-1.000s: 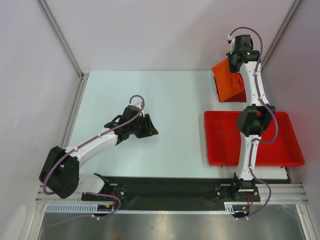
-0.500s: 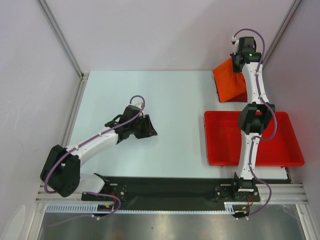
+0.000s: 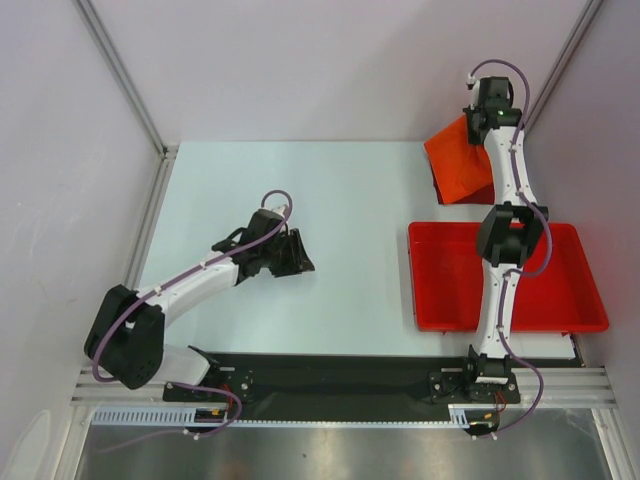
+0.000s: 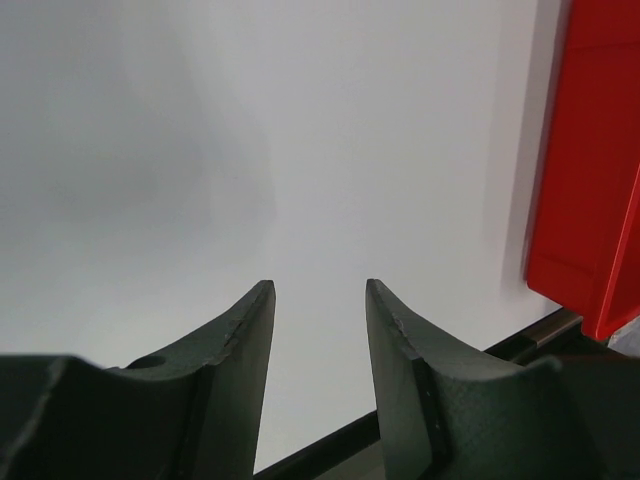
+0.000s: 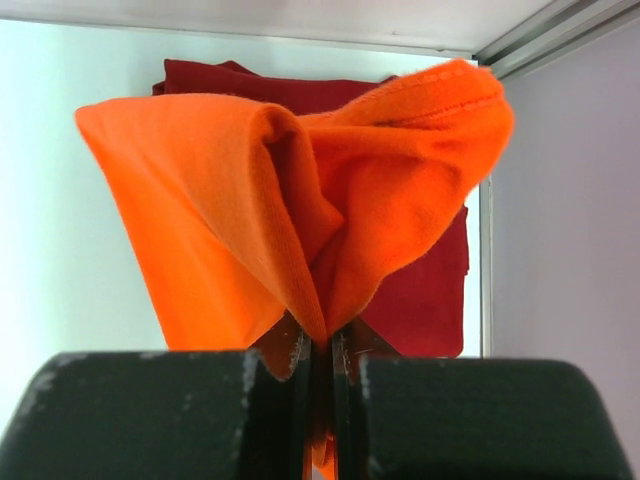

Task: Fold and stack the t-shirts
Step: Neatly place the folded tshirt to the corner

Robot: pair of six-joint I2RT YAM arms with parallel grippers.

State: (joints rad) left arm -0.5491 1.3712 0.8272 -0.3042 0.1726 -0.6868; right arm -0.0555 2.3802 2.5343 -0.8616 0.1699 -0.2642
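The orange t-shirt [image 3: 458, 160] hangs folded at the far right of the table, pinched in my right gripper [image 3: 484, 122]. In the right wrist view the orange cloth [image 5: 290, 200] bunches up from the shut jaws of the gripper [image 5: 322, 352]. The dark red t-shirt [image 5: 420, 290] lies flat beneath it near the right wall; from above only a dark edge [image 3: 438, 190] shows. My left gripper [image 3: 303, 258] is open and empty over the bare table at centre left; it also shows in the left wrist view [image 4: 318, 300].
A rigid red plastic tray [image 3: 445, 300] stands at the right front, its edge also in the left wrist view [image 4: 585, 200]. The right arm [image 3: 510, 240] reaches over it. A black rail [image 3: 340, 385] runs along the near edge. Walls close the back and right.
My right gripper has moved slightly down and right with the orange t-shirt, dragging it over the dark red one. The left arm has barely moved.
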